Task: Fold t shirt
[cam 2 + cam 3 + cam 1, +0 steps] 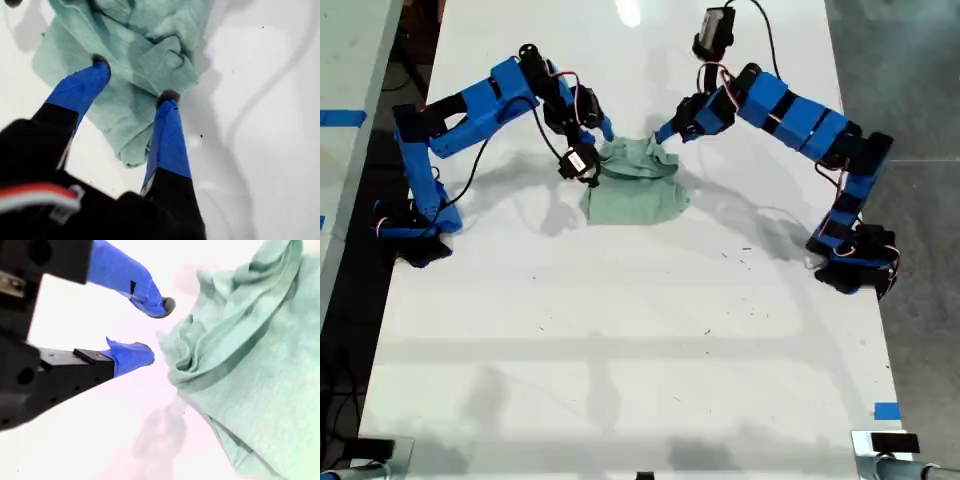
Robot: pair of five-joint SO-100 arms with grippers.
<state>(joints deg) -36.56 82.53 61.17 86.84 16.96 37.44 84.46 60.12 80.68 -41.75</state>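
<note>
T shirt (636, 188) bunched between two arms, mid-table.

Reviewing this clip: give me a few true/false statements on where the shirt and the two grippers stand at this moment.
1. The pale mint-green wrinkled cloth t shirt lies bunched on the white table. True.
2. My first gripper is clamped shut. False: its jaws are spread, tips over the cloth.
3. My second gripper is open beside the shirt's edge, holding nothing. True.
4. The shirt hangs lifted off the table. False: it rests on the surface.
</note>
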